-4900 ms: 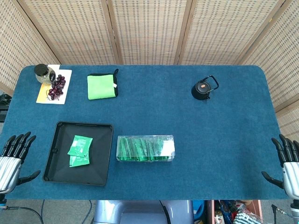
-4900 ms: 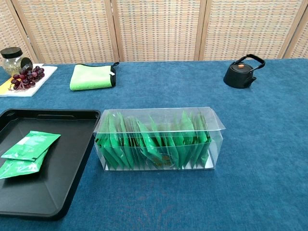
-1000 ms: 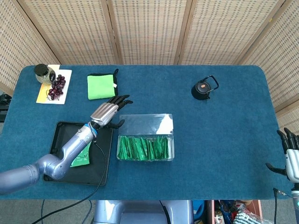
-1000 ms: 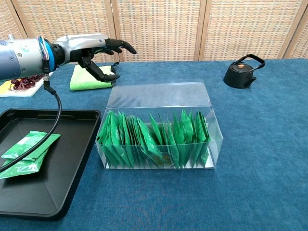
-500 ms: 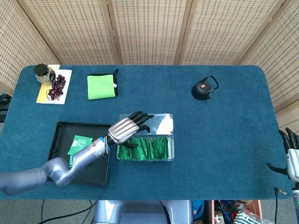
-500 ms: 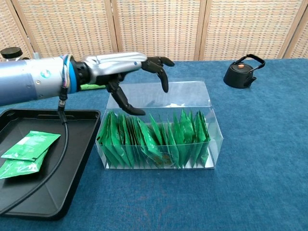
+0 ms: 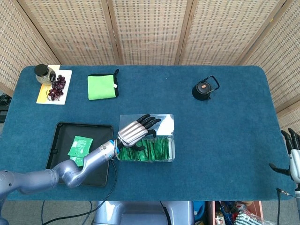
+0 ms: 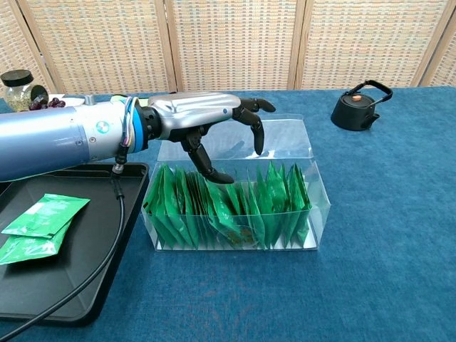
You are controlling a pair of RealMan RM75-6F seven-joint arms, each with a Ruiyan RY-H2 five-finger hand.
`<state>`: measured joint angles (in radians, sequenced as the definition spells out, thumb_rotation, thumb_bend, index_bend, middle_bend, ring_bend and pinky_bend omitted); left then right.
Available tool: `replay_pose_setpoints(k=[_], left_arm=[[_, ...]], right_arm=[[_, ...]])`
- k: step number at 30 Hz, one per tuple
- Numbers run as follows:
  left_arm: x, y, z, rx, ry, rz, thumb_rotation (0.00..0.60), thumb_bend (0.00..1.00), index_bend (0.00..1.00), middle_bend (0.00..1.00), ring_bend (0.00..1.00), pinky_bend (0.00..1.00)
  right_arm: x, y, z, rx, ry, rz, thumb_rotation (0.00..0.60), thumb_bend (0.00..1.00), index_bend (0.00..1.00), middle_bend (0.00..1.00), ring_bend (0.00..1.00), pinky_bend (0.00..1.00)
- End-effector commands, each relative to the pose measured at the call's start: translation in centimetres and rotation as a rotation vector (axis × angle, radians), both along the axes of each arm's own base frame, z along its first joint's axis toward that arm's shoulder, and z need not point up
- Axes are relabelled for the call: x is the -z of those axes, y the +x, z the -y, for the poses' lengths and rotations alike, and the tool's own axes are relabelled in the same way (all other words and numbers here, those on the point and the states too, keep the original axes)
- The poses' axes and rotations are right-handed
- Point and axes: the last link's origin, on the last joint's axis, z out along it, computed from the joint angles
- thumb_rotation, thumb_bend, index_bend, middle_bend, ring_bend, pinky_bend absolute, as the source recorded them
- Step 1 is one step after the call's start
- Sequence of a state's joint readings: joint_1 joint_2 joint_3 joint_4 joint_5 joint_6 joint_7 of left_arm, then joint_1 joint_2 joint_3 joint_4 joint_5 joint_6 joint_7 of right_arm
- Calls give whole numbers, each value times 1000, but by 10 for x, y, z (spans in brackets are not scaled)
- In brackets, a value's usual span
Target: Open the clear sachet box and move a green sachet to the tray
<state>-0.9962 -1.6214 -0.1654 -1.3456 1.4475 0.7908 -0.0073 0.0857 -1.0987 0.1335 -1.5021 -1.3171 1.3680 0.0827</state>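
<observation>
Blue-clothed table [image 7: 225, 140], head view: left hand [image 7: 137, 131] has advanced from beside the clear sachet box [image 7: 166, 151] to above its sachets [image 7: 159, 147], fingers spread, empty; the lid lies folded back. Chest view: left hand [image 8: 203, 117] sits lower than before; tray [image 8: 85, 249] waits alongside.

Head view looks steeply down on the whole desk [image 7: 234, 140]; chest view sits low, close, facing forward; both share the sachet box [image 7: 146, 138].
</observation>
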Motion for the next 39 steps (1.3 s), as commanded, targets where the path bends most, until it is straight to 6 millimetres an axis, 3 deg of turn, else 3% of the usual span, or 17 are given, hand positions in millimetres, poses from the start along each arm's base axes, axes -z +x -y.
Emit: replay_pose_setpoints(k=[1,20,39], left_arm=[[2,2,0,4,5,2,600,289,399,0,0,0],[19,13,-3,0,-15,-50,600,333,411,0,0,0],[28,11,0,19,9,-82,600,377,475,0,0,0]], right_arm=[[0,0,0,0,0,0,600,0,0,0,0,0],[-1,-2,2,9,-2,3,600,0,0,0,0,0],[-3,-3,2,11,-5,10,600,0,0,0,0,0]])
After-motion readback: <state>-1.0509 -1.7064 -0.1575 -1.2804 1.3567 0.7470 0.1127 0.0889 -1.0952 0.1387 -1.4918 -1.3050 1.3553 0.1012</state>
